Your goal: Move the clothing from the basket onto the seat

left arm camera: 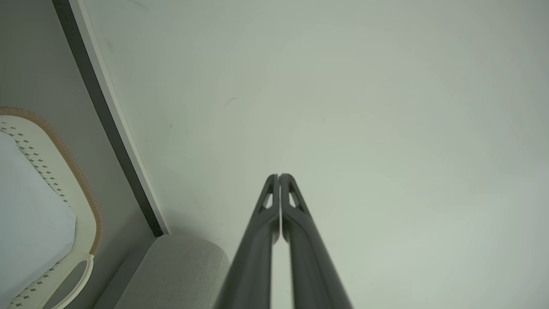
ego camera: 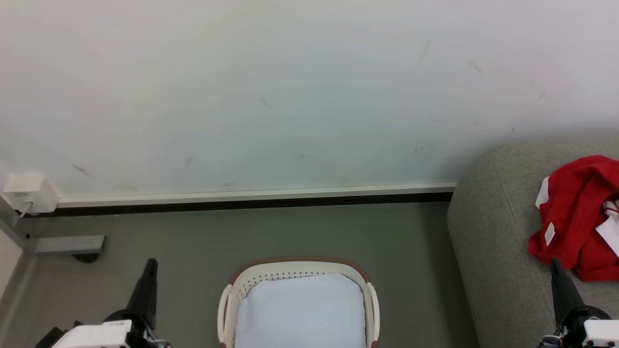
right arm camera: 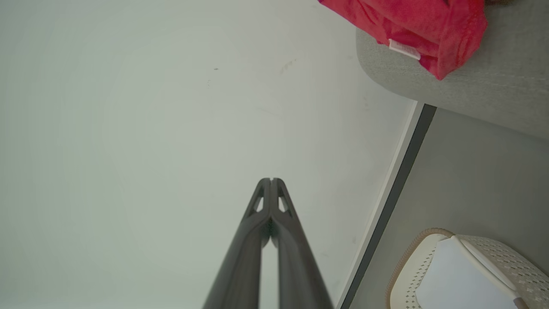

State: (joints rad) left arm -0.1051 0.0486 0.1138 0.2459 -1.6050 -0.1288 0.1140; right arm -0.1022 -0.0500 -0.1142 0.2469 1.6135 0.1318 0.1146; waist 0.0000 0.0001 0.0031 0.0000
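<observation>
The red clothing (ego camera: 578,217) with white trim lies crumpled on the grey seat (ego camera: 493,241) at the right. The white basket (ego camera: 300,268) with a brown rim stands on the floor at bottom centre, holding a pale blue-white cloth (ego camera: 300,314). My left gripper (ego camera: 152,263) is shut and points up, left of the basket. My right gripper (ego camera: 555,263) is shut, its tip just below the clothing. In both wrist views the gripper (left arm camera: 279,176) and gripper (right arm camera: 271,180) show fingers pressed together, with nothing held.
A pale wall (ego camera: 290,96) with a white and dark skirting (ego camera: 251,198) runs behind the basket. A white socket box (ego camera: 29,193) and a grey bracket (ego camera: 67,244) sit at the far left. Grey floor (ego camera: 411,241) lies between basket and seat.
</observation>
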